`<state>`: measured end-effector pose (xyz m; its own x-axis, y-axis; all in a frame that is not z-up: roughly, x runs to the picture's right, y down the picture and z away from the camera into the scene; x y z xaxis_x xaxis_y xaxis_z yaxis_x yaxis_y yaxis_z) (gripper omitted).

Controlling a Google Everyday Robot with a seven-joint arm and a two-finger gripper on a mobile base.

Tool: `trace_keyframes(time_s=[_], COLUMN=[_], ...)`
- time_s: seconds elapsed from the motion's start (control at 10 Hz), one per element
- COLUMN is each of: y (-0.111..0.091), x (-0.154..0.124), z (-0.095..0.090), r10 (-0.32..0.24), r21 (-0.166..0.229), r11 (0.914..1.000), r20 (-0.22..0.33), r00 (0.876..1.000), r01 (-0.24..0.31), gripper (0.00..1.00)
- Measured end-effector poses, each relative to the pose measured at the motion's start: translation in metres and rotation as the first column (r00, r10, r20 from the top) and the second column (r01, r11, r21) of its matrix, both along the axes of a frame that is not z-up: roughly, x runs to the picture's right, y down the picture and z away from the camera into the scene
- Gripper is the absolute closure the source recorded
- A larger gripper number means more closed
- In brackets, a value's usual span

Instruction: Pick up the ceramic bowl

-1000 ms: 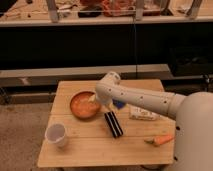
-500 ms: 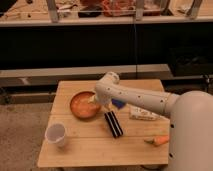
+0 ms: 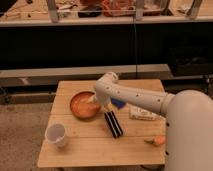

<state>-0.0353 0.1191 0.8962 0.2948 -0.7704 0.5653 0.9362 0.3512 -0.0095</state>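
Observation:
The ceramic bowl (image 3: pixel 83 104) is round, shallow and orange-terracotta, and sits on the left-middle of the wooden table (image 3: pixel 90 147). My white arm comes in from the right and bends down over the bowl's right rim. The gripper (image 3: pixel 95 101) is at that right edge of the bowl, low over it and partly hidden by the wrist.
A small white cup (image 3: pixel 56 134) stands at the table's front left. A black bar-shaped object (image 3: pixel 113 124) lies right of the bowl, with a blue item (image 3: pixel 118 103) behind it, a white packet (image 3: pixel 143 113) further right and an orange object (image 3: pixel 158 140) near the right edge. A dark shelf unit stands behind.
The arm has shifted slightly left and down, bringing the gripper closer over the bowl's right rim. The bowl and other objects have not moved.

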Motion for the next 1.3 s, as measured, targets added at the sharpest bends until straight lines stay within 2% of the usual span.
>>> trace_keyframes(time_s=[0.4, 1.3], y=[0.0032, 0.0034], x=[-0.0023, -0.0012], z=[0.0052, 0.0053], r10=[0.001, 0.002], r21=[-0.017, -0.018], r11=[0.9999, 0.9998], r20=[0.007, 0.005], r00=[1.000, 1.000], r01=[-0.001, -0.002], gripper=[0.20, 0.20])
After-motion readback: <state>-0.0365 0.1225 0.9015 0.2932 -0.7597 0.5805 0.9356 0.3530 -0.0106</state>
